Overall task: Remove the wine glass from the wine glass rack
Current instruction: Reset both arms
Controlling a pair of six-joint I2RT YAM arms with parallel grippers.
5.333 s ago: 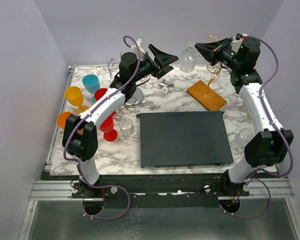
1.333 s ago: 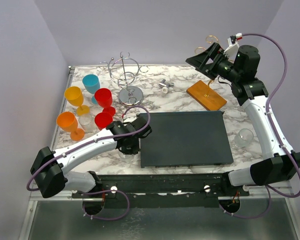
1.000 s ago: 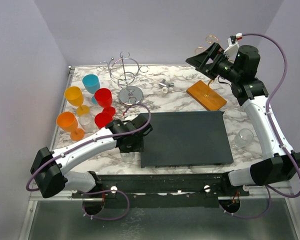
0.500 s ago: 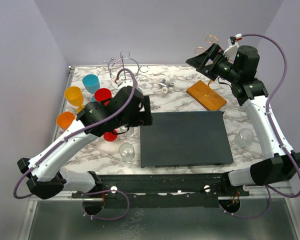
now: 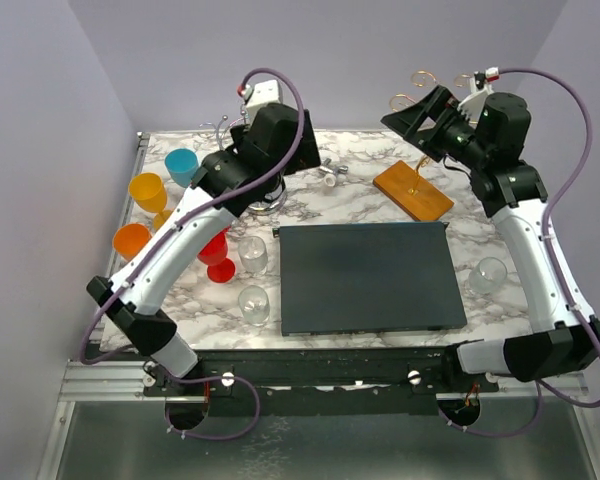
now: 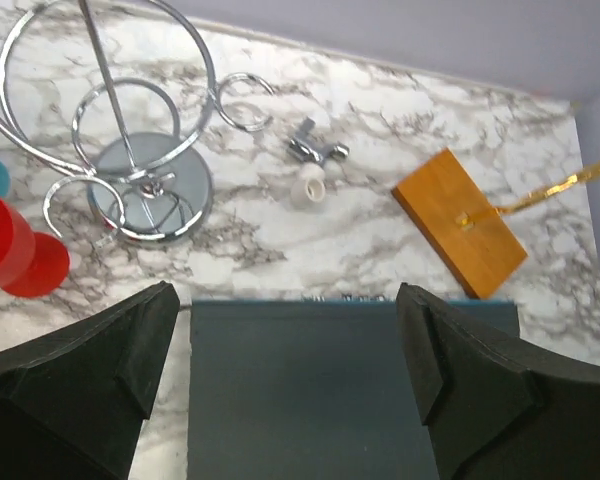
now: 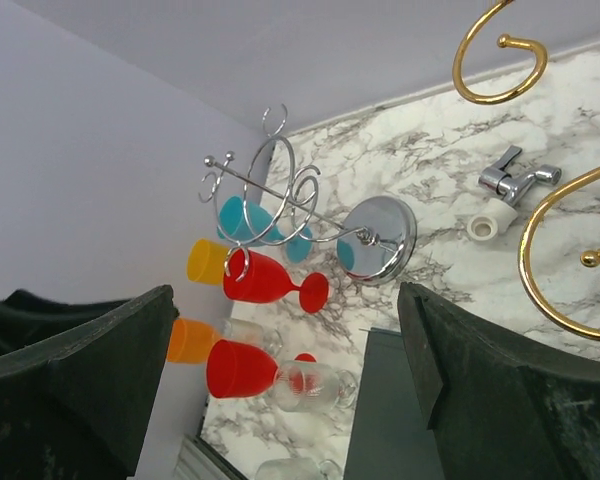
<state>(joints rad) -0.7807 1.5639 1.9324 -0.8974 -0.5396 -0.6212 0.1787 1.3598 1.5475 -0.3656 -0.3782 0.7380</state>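
The wine glass rack has an orange-brown wooden base (image 5: 412, 190) (image 6: 460, 222) at the back right and a thin gold stem (image 6: 550, 185). Its curly gold hooks (image 5: 426, 78) (image 7: 500, 50) carry nothing where they show. A clear wine glass (image 5: 254, 303) stands upright on the marble by the mat's left edge, apart from both grippers. My left gripper (image 5: 295, 150) (image 6: 285, 330) hangs open and high over the table's back left. Beside the gold hooks, my right gripper (image 5: 412, 112) (image 7: 285, 300) is open and holds nothing.
A dark mat (image 5: 368, 276) (image 6: 350, 390) fills the middle. A chrome wire stand (image 5: 252, 185) (image 6: 130, 180) (image 7: 280, 210) sits back left, near blue (image 5: 181, 165), yellow (image 5: 148, 190), orange (image 5: 130, 240) and red (image 5: 217, 250) glasses. More clear glasses (image 5: 253, 255) (image 5: 490, 275) stand about. A small metal fitting (image 6: 315, 152) lies behind the mat.
My left arm opened its jaws, left a clear glass standing by the mat's front left, then rose and swung back over the chrome stand. The right arm opened its jaws and shifted a little.
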